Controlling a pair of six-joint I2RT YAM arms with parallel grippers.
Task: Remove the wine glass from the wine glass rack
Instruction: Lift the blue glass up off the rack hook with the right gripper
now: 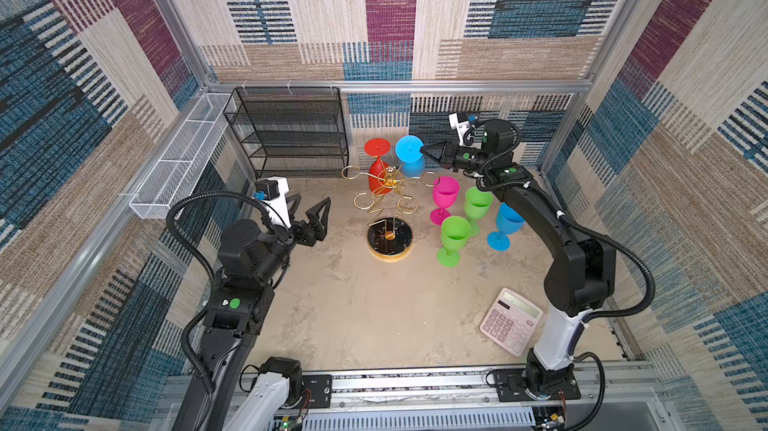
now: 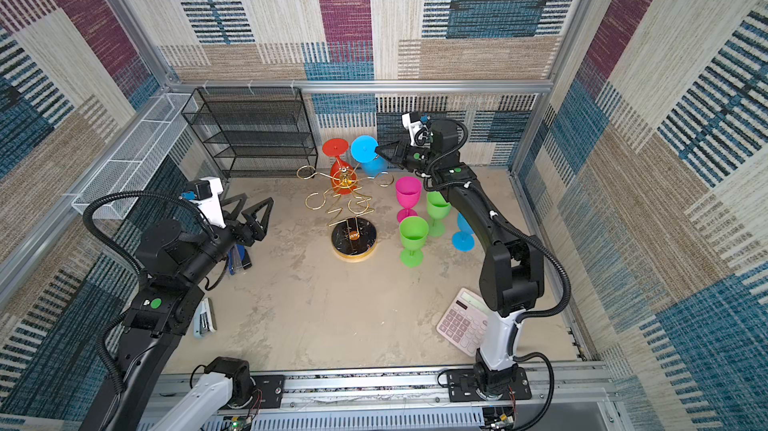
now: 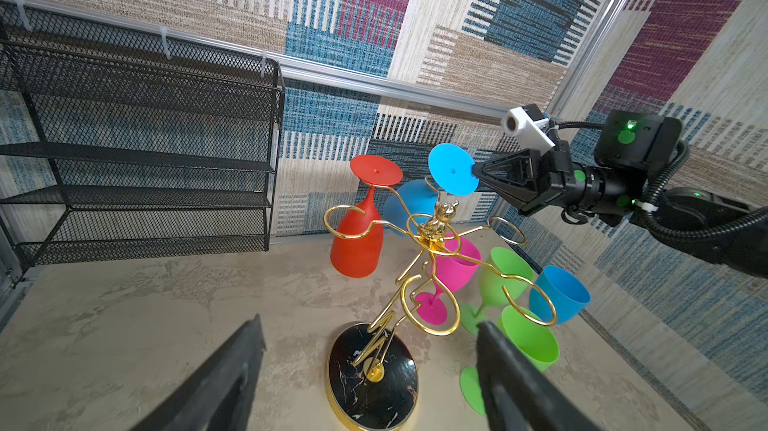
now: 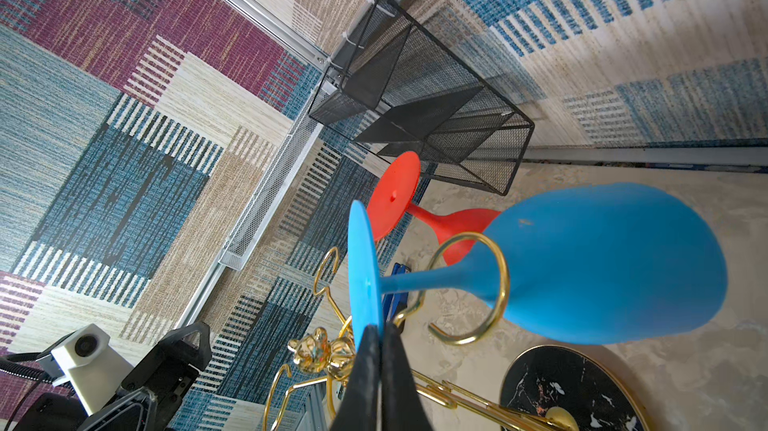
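The wine glass rack (image 1: 388, 200) stands mid-surface (image 1: 374, 316) on its round black base. A blue wine glass (image 1: 409, 148) hangs upside down and tilted at the rack's far right side. In the right wrist view, one gold loop rings its stem close to the bowl (image 4: 602, 266), and the foot stands clear of that loop. The right jaws are pressed together on the rim of that blue foot, pinching it edge-on.

A red wine glass (image 1: 377, 147) hangs inverted in the neighbouring loop, its foot just beside the blue one. The black mesh shelf unit (image 1: 286, 133) stands to the left of both.

Beside the rack, under the right arm, stand a pink glass (image 1: 445, 192), two green glasses (image 1: 455, 235) and an upright blue glass (image 1: 507, 221). A calculator (image 1: 511, 321) lies near that arm's base.

The left jaws hang spread and empty, left of the rack and apart from it.
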